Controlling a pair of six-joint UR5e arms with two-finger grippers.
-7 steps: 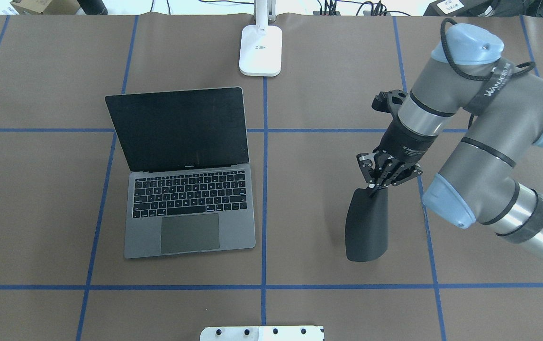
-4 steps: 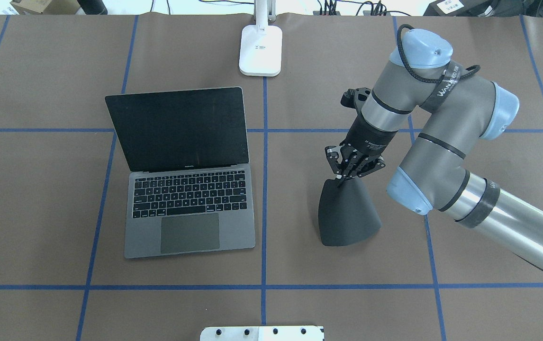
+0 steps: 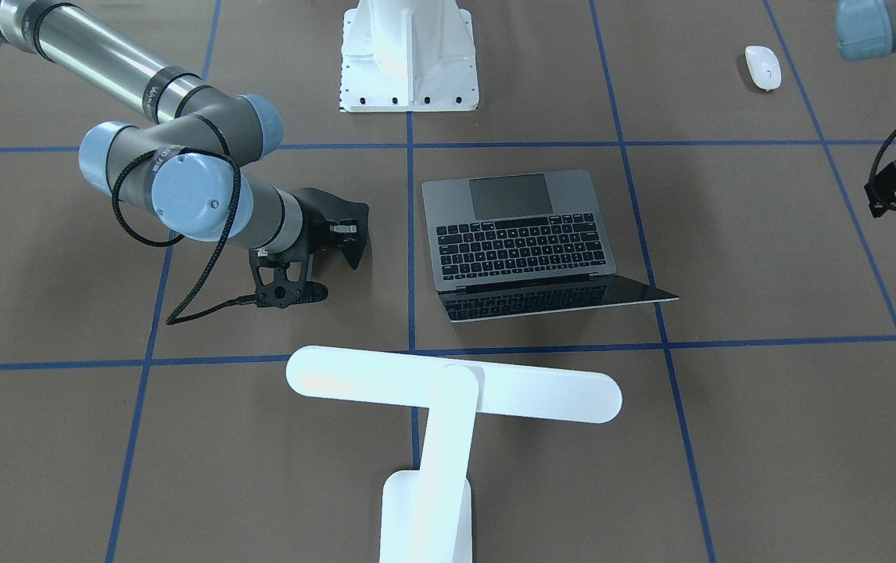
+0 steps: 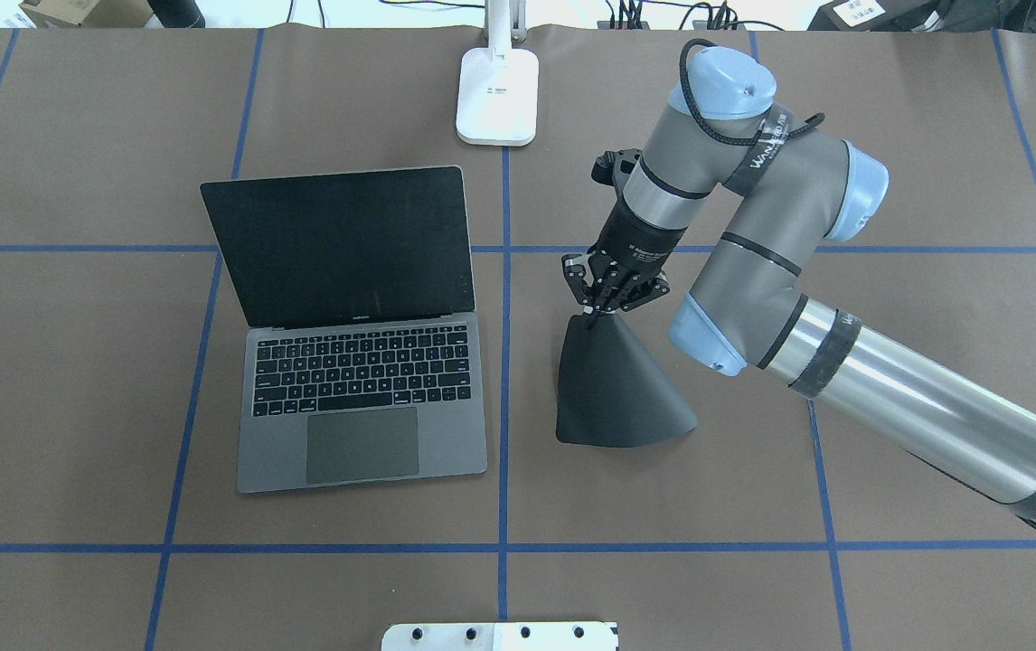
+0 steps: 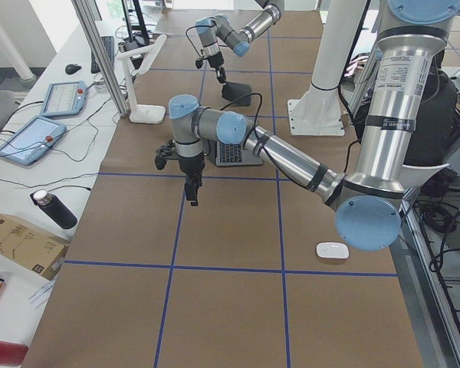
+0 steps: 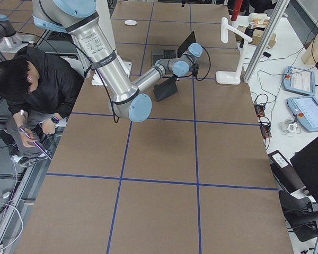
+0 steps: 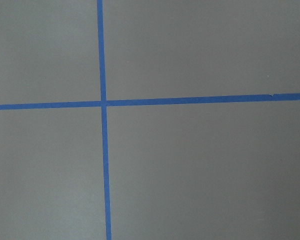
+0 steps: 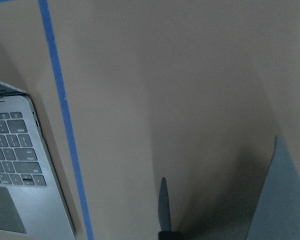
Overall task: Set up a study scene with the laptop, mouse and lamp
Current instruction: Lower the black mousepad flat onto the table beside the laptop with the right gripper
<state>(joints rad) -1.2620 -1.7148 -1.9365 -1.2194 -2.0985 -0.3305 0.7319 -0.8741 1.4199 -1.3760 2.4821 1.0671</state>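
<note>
Near the middle of the table (image 4: 75, 407) the laptop (image 4: 362, 407) sits open, screen facing the robot, long side running left to right. Just beside it the right gripper (image 4: 592, 312) pinches a corner of the black mat (image 4: 617, 398). Whether the left gripper (image 5: 192, 192) is open or closed, I cannot tell.

1. Setting: a robotics lab, at a recording bench (nothing here looks like a home or an office).
2. Table (image 4: 75, 407) is covered in a brown sheet and marked into a grid with blue tape (image 4: 301, 548).
3. Two grey-and-blue industrial arms work over it: left arm (image 5: 291, 157), right arm (image 4: 889, 398). A white bolted pedestal (image 3: 409, 55) stands on the table.
4. Side bench (image 5: 42, 69) holds two teach pendants (image 5: 65, 98). Aluminium posts (image 5: 100, 54) stand along the table edge.
5. Operator (image 6: 37, 90) sits beside the rig.
</note>
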